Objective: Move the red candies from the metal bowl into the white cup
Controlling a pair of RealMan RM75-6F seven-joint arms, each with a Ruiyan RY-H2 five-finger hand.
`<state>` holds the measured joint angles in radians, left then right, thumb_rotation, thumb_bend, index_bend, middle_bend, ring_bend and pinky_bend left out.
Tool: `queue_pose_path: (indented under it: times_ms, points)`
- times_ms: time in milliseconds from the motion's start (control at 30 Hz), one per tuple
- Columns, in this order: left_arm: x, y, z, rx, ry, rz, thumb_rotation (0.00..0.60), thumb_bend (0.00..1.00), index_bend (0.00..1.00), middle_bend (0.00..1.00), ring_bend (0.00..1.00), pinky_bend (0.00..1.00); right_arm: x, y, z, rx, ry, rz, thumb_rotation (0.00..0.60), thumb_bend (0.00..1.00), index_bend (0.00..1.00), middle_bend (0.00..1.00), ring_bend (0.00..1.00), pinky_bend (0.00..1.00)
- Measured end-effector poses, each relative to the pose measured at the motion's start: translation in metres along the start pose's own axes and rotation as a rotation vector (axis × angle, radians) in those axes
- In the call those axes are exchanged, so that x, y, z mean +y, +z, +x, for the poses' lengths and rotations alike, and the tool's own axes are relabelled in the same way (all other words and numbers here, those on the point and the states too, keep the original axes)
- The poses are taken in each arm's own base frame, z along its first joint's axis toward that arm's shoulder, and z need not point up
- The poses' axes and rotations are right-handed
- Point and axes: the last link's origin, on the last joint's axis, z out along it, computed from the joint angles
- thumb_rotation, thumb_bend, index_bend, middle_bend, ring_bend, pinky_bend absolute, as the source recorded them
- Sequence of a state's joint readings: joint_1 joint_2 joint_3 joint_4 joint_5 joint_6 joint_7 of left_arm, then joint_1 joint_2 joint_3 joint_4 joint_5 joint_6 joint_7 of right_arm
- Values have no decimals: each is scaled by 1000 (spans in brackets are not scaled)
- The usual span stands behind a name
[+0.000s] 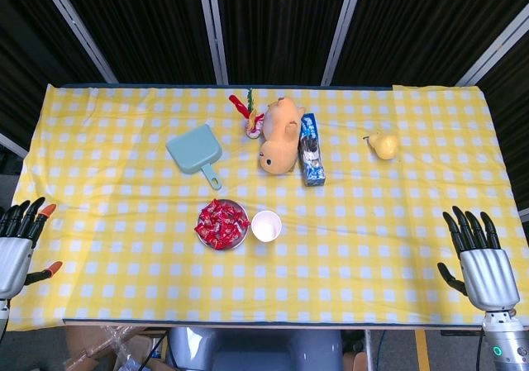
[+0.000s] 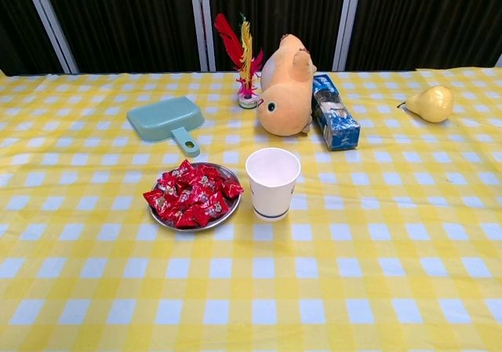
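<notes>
While both robot hands, left [image 1: 18, 243] and right [image 1: 479, 259], idle wide, empty: cup [image 2: 272, 181] at bowl's [image 2: 225, 215] 3 o'clock, just beside; candies [image 2: 193, 194] heaped, spill or cup knock likely.

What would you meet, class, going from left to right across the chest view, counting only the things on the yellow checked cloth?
Teal plastic dustpan → round metal bowl of red wrapped candies → white paper cup → blue rectangular box → yellow pear. The feathered shuttlecock and the plush duck overlap, so they are left out.

Bright, even light; sharp, soft shadows.
</notes>
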<state>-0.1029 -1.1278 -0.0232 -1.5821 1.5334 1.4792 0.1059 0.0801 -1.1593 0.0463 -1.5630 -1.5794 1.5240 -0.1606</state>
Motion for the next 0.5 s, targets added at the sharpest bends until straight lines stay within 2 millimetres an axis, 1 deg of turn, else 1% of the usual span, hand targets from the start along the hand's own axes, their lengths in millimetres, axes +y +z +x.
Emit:
queue_pose_path:
  times_ms: [500]
  points:
    - [-1,-1,-1,-18,5,15,600,80,0,0,0,52,-1,-1,0,-21,4,-4,600,341,0,0,0,2]
